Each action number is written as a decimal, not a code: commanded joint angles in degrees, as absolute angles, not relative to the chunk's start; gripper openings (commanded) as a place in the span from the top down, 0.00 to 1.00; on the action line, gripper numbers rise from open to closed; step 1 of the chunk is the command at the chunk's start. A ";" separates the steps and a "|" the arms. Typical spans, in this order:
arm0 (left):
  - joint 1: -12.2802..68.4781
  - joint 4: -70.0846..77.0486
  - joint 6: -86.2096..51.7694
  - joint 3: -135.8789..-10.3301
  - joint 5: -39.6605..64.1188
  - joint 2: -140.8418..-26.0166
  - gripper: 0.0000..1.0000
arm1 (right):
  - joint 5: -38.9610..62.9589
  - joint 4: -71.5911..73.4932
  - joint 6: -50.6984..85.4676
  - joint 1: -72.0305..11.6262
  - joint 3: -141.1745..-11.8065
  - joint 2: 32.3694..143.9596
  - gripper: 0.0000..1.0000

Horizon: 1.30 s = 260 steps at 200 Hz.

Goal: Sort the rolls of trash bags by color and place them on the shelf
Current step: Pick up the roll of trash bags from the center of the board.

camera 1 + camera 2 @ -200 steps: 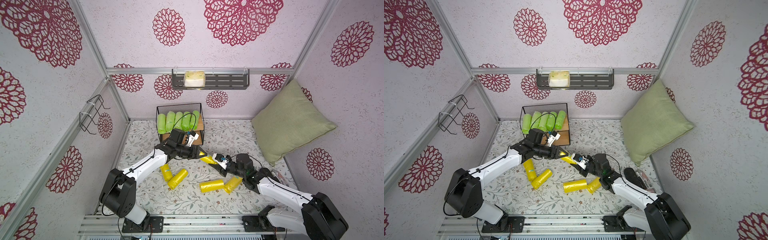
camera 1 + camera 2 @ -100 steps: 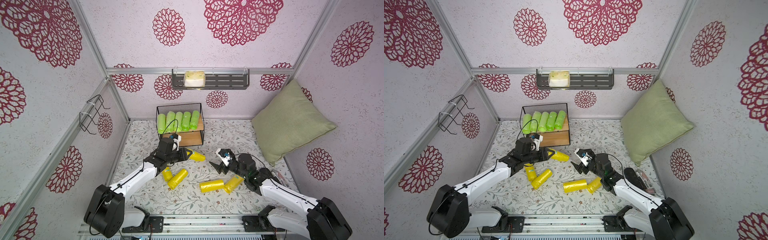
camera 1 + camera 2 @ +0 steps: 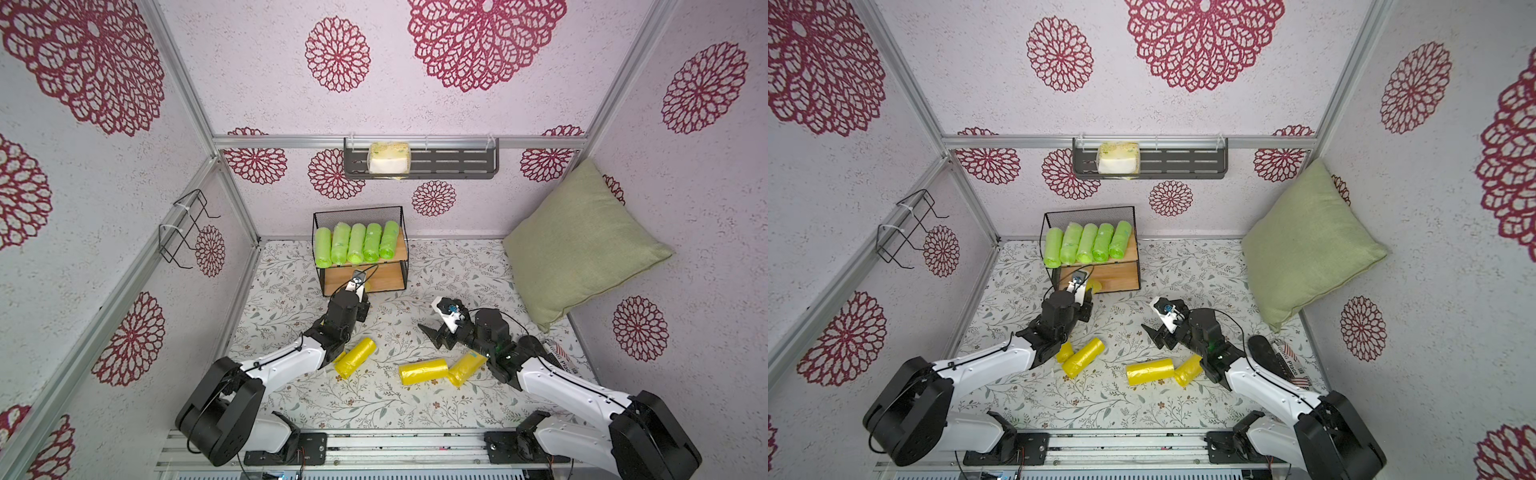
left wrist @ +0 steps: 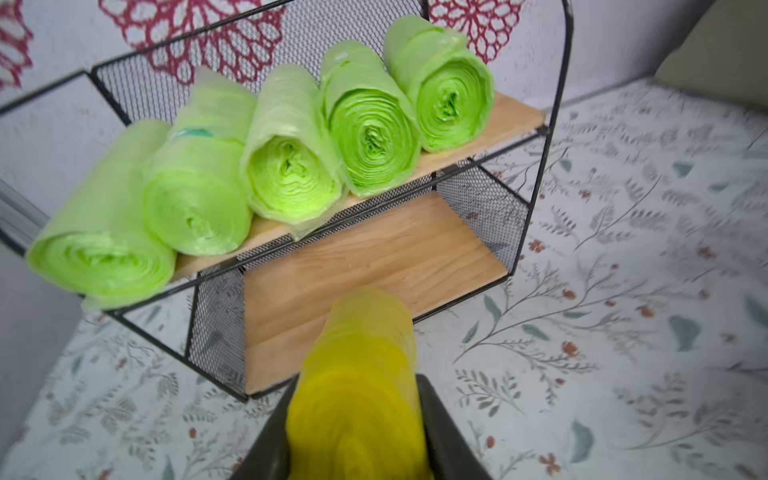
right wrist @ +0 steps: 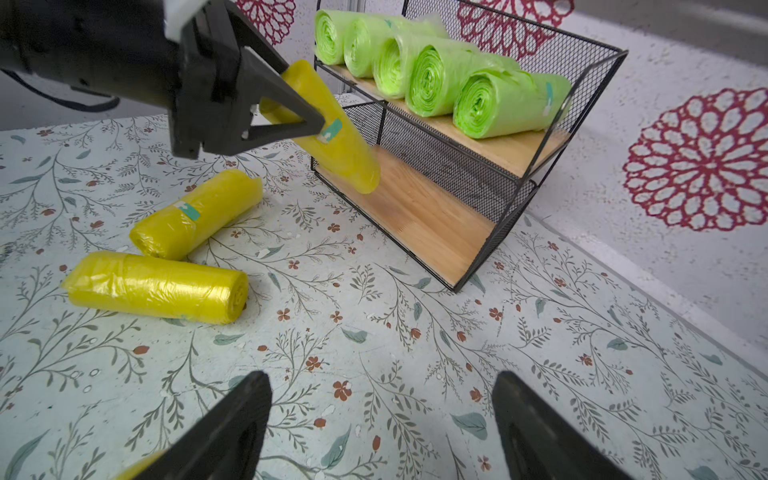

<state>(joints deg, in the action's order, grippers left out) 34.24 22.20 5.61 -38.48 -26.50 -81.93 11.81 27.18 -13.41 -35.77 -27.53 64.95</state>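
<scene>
Jaws: left gripper (image 4: pixel 354 409) clamped on yellow roll (image 5: pixel 337 143), right gripper (image 5: pixel 382 405) wide, empty | Place: roll tip over front edge of shelf (image 5: pixel 436 232), lower board, contact unclear | Handling: light, soft, probably slippery film; hold mid-length.

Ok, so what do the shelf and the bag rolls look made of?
Shelf: matte black wire and fine mesh, probably painted metal; boards show grain, likely light wood, possibly laminate. Green rolls: thin translucent plastic film, wound layers visible at the ends. Yellow rolls: same film, glossy and wrinkled.
</scene>
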 commanded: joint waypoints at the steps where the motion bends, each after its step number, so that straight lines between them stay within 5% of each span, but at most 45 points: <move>1: 35.32 29.31 26.17 -40.28 -32.01 -85.02 0.77 | 12.41 29.09 -12.60 -35.51 -27.36 64.48 0.12; 116: 33.37 43.51 65.44 -44.20 -33.68 -105.07 0.71 | 13.44 31.27 -12.45 -34.63 -24.96 62.96 0.12; 260: 26.37 45.58 67.45 -45.62 -28.30 -111.91 0.38 | 14.50 30.46 -11.95 -34.10 -25.64 64.10 0.12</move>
<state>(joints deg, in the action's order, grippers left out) 26.68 44.80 68.86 -44.86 -29.12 -111.13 13.74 28.93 -13.26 -34.57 -24.71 64.38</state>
